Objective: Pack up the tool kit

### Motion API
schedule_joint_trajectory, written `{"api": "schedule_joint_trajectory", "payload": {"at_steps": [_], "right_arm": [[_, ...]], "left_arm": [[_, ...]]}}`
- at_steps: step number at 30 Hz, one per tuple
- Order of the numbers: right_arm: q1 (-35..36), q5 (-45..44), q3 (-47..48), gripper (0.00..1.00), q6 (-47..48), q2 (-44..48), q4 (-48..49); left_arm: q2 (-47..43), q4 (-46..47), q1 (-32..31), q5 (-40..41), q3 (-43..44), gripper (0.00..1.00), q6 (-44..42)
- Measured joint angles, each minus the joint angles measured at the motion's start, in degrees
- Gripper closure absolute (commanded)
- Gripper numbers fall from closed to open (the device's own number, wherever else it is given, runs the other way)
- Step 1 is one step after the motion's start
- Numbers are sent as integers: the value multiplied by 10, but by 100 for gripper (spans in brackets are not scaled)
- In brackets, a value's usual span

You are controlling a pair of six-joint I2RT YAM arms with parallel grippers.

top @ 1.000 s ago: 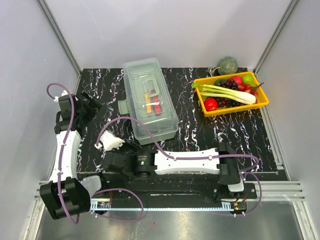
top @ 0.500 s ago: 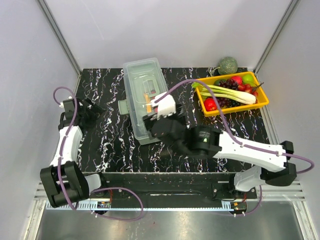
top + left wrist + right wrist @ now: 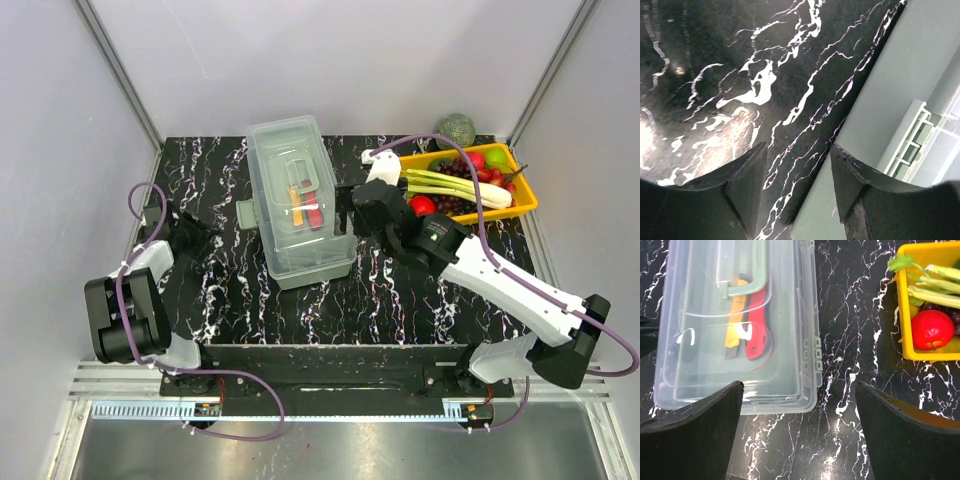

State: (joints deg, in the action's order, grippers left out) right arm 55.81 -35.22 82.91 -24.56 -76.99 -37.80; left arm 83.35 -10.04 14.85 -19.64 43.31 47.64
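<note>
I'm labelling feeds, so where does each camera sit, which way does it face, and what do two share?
Top external: high behind the arms, looking down on the table; both show.
Left wrist: low, facing across the table toward the toolbox latch; open left tool shows.
Right wrist: overhead, facing down on toolbox lid and fruit tray; open right tool shows.
Shared: top external and right wrist both show the red knife.
</note>
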Motion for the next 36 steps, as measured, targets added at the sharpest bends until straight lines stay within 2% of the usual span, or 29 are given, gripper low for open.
{"api": "schedule_joint_trajectory", "payload": {"at_steps": [7,15,19,25,29,33,36], "right_arm": [[-80,82,-28,10,-16,-10,30],[-113,225,-92,5,-8,-15,101],[-115,269,-102,5,-5,-21,112],[-122,298,-102,5,-5,-35,129],[-122,305,-108,5,-5,-40,132],[-123,310,-113,5,-7,-44,137],[-123,314,-115,5,-8,-44,143]], "left_arm": [[57,78,-27,-32,0,51,29],[110,211,-50,-113,-12,40,82],[110,276,-51,-150,-27,39,112],[117,381,-56,-193,-45,36,168],[129,438,-57,-194,-57,34,201],[166,540,-58,-195,-74,33,259],[206,651,-60,-193,-100,32,320]]}}
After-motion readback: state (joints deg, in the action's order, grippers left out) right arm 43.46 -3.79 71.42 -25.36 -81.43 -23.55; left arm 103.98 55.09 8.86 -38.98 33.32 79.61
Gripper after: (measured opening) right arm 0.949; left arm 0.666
